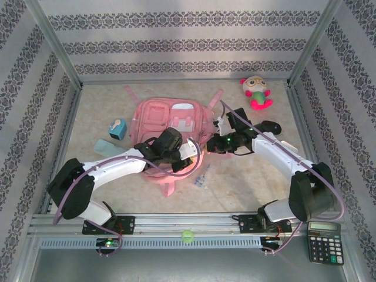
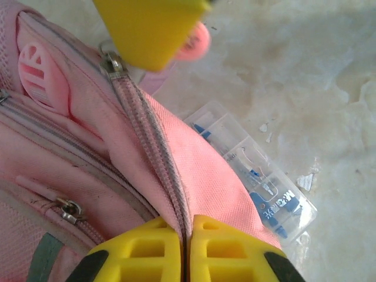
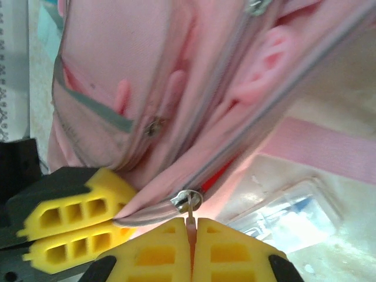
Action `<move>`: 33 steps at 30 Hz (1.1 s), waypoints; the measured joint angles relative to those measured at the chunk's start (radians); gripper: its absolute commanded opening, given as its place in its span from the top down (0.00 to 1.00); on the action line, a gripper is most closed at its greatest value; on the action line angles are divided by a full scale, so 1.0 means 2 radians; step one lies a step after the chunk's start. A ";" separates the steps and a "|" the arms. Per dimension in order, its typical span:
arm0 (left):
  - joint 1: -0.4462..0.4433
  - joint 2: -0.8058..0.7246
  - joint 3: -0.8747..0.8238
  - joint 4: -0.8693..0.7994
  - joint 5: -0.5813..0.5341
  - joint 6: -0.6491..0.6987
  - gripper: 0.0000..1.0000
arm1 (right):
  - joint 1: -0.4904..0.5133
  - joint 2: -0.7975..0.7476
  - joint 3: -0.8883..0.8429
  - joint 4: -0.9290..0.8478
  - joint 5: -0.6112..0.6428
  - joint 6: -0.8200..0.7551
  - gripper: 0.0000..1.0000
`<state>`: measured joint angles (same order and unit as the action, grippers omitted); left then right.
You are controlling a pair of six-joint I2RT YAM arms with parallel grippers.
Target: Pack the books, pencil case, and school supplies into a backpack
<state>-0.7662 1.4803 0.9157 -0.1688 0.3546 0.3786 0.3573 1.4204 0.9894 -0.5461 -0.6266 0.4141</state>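
The pink backpack (image 1: 154, 120) lies flat mid-table. My left gripper (image 2: 187, 235) is shut on the backpack's (image 2: 64, 158) zipper seam near its lower edge. The right gripper (image 3: 192, 226) is shut on the pink zipper pull just below the metal slider (image 3: 187, 200), and the left fingers (image 3: 76, 226) show beside it. In the top view the left gripper (image 1: 189, 154) and the right gripper (image 1: 216, 141) meet at the bag's right edge. A clear packet of school supplies (image 2: 258, 176) with blue contents lies half under the bag's edge on the table (image 1: 201, 176). The books and pencil case are out of view.
A small teal-and-white box (image 1: 117, 129) and a pale teal flat piece (image 1: 108, 147) lie left of the bag. At the back right sits a plush toy (image 1: 257, 92). Over the front rail are a black calculator (image 1: 324, 241) and a green ball (image 1: 187, 236).
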 measured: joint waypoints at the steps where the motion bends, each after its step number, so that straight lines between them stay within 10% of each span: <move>1: 0.000 -0.007 -0.004 0.001 0.005 0.004 0.96 | -0.012 0.003 0.000 0.002 -0.002 -0.002 1.00; 13: 0.000 -0.043 -0.026 0.001 0.007 0.024 0.98 | -0.080 0.096 0.009 0.060 -0.046 -0.001 1.00; 17: 0.000 -0.032 -0.021 0.002 -0.012 0.022 0.88 | -0.068 0.096 0.022 0.092 -0.031 0.006 0.70; 23: -0.003 0.009 0.001 -0.001 -0.044 0.010 0.85 | -0.064 0.055 0.019 0.103 0.023 0.021 0.63; 33: -0.003 0.039 0.002 0.035 -0.026 -0.032 0.27 | 0.005 -0.094 -0.062 0.065 0.095 0.062 0.59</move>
<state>-0.7723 1.5574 0.9195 -0.0994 0.3027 0.3141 0.3679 1.2316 0.8661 -0.4164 -0.4358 0.5385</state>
